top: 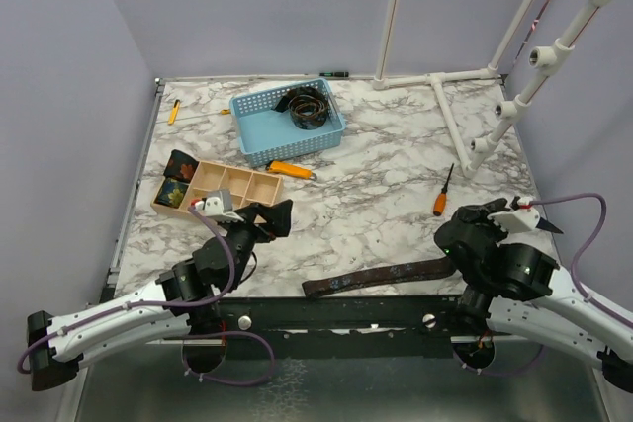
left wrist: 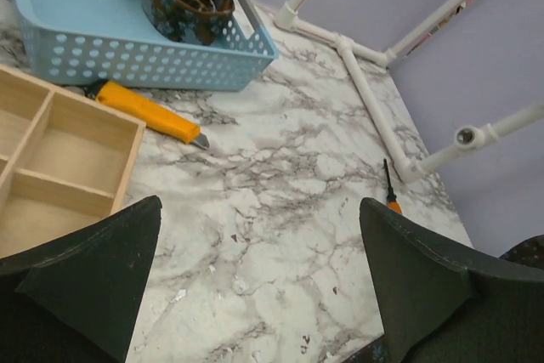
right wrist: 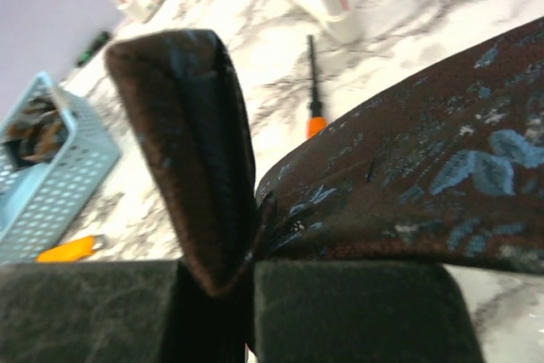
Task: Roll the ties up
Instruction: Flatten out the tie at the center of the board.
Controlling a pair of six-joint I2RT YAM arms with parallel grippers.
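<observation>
From above, a long dark brown patterned fabric tie (top: 381,277) is seen lying flat and unrolled along the near table edge, its right end held by the right gripper (top: 453,252). A coiled dark tie (top: 309,106) is set in the perforated light-blue plastic basket (top: 297,150). The left gripper (top: 277,216) is poised near the compartmented wooden tray (top: 237,183), with nothing in its fingers.

In the left wrist view, its fingers (left wrist: 93,269) are spread wide over the marbled table top (left wrist: 280,193), with basket and coil beyond.

In the right wrist view, the fingers (right wrist: 348,308) are pressed together on a fold of the flat tie's end, which is stood up between them. Two rolls in the tray are judged done; the rolling of this tie is barely begun.
</observation>
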